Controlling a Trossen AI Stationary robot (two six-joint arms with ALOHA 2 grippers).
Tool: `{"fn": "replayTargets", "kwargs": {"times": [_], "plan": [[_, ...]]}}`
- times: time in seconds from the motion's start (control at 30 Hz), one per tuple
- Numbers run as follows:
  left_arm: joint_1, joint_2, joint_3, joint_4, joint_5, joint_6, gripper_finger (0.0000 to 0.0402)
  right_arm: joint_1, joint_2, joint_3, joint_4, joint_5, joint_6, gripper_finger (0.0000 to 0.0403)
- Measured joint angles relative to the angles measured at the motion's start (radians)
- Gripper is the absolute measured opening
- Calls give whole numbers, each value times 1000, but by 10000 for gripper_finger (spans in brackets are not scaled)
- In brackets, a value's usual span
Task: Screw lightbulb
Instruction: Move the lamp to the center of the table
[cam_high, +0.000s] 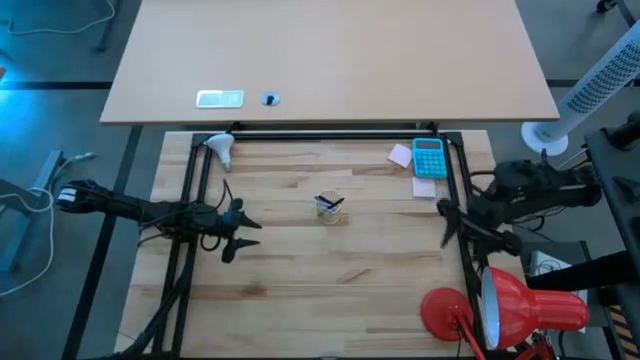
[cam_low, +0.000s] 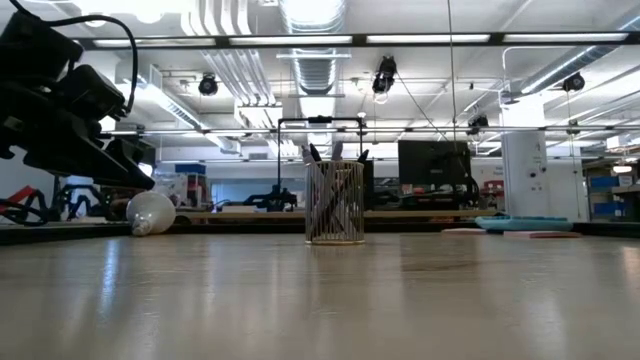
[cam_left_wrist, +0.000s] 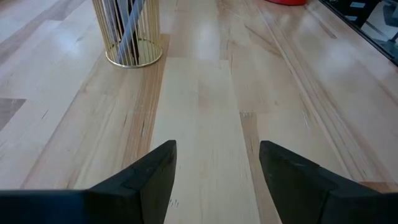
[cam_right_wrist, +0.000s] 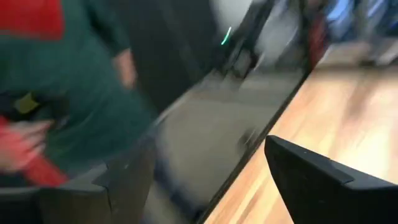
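Note:
The small white lightbulb (cam_high: 220, 150) lies on its side at the table's far left corner, touched by no gripper; in the low view (cam_low: 150, 213) its dome rests on the tabletop. The red desk lamp (cam_high: 520, 305) stands at the near right corner with its shade past the table's right edge. My left gripper (cam_high: 245, 235) is open and empty, low over the left half of the table and nearer than the bulb; its wrist view (cam_left_wrist: 217, 168) shows bare wood between the fingers. My right gripper (cam_high: 450, 225) is open and empty at the table's right edge, beyond the lamp (cam_right_wrist: 211, 168).
A gold wire pen holder (cam_high: 330, 207) stands mid-table and also shows in the left wrist view (cam_left_wrist: 127, 31). A teal calculator (cam_high: 429, 157) and pink sticky notes (cam_high: 401, 155) lie at the far right. A black frame (cam_high: 330, 133) borders the table. A person in green (cam_right_wrist: 93, 93) shows beyond the table's edge.

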Motion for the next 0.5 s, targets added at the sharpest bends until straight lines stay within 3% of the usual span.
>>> {"fn": "replayTargets", "kwargs": {"times": [0.2, 0.37, 0.5], "plan": [[0, 0, 0, 0, 0, 0, 222, 0, 62, 112, -301, -37, 193, 309], [0, 0, 0, 0, 0, 0, 222, 0, 74, 137, -309, -35, 436, 305], [0, 0, 0, 0, 0, 0, 222, -1, 77, 148, -261, -35, 445, 306]]}}
